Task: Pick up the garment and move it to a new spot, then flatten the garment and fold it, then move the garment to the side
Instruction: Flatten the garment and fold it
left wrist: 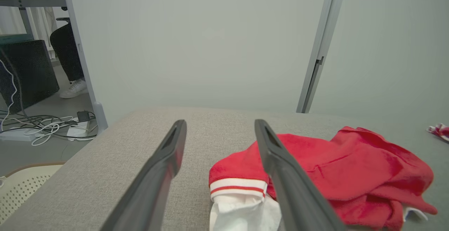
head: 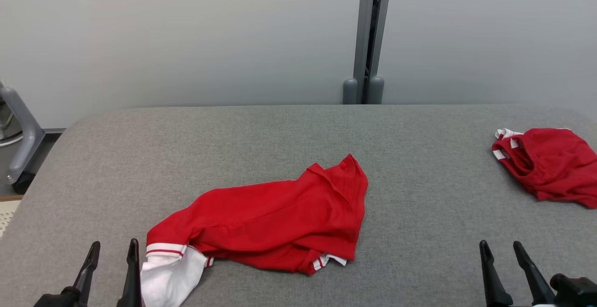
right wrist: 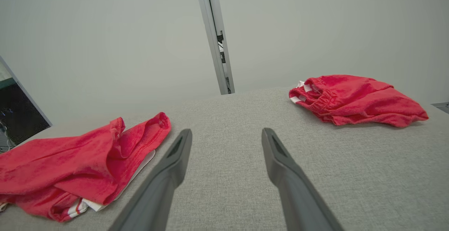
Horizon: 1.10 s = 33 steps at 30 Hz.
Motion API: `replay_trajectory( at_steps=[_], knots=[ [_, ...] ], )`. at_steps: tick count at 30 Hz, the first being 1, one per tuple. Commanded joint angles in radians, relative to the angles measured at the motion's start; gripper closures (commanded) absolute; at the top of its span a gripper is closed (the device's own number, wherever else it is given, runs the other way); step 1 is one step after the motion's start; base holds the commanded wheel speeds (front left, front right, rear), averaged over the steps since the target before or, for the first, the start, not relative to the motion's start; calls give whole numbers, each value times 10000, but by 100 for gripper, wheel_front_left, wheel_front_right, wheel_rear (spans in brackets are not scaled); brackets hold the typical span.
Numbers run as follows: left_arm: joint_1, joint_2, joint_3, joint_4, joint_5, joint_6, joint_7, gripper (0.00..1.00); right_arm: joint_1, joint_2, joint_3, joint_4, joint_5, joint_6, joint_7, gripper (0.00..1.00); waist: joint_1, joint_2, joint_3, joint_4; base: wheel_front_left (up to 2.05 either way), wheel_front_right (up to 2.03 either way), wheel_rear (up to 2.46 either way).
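A crumpled red garment (head: 275,218) with a white, red-striped sleeve lies in the middle of the grey table (head: 419,181), its sleeve (head: 168,269) reaching the near edge. The same garment (left wrist: 350,175) shows in the left wrist view and at the left of the right wrist view (right wrist: 70,160). My left gripper (head: 114,250) stands open at the lower left, its right finger beside the white sleeve, holding nothing. My right gripper (head: 501,247) stands open at the lower right over bare table, well right of the garment. Both pairs of fingers (left wrist: 168,146) (right wrist: 273,146) are spread apart.
A second red garment (head: 550,164) with white trim lies bunched at the table's far right edge, also the red heap (right wrist: 350,99) in the right wrist view. A grey post (head: 368,36) rises behind the table. Cables (left wrist: 45,125) lie on the floor to the left, near a person's leg (left wrist: 70,55).
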Motion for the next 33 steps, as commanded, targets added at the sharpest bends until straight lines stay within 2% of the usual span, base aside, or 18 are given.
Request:
replay_trajectory(
  at_steps=[1,6,14,23,24,25,33],
  knots=[
    [-42,-32,16,85,67,-83,-43,0,-34,-88,101,86,77,2,-50,0,0,-1,-17,96,0,0,0],
    [-330,-162,-53,386,192,-190,-43,0,-624,-386,875,557,137,2,-14,0,0,-1,-27,419,0,0,0],
    [-787,-344,-408,667,411,-331,-44,0,-2656,-763,2460,1882,234,2,553,0,0,-1,131,1283,0,0,0],
    [-1439,-651,-947,1045,527,-470,-44,0,-4517,-811,3583,4005,439,0,653,0,0,-1,394,2382,0,0,0],
    [-1573,-730,-1069,1143,565,-501,-44,0,-4893,-807,3782,4582,524,0,603,0,0,-1,461,2623,0,0,0],
    [-1573,-730,-1069,1143,565,-501,-44,0,-4893,-807,3782,4582,524,0,603,0,0,-1,461,2623,0,0,0],
    [-1970,-938,-1357,1410,594,-639,-44,0,-6119,-889,4461,6843,916,0,495,0,0,-1,868,3379,0,0,0]
  ],
)
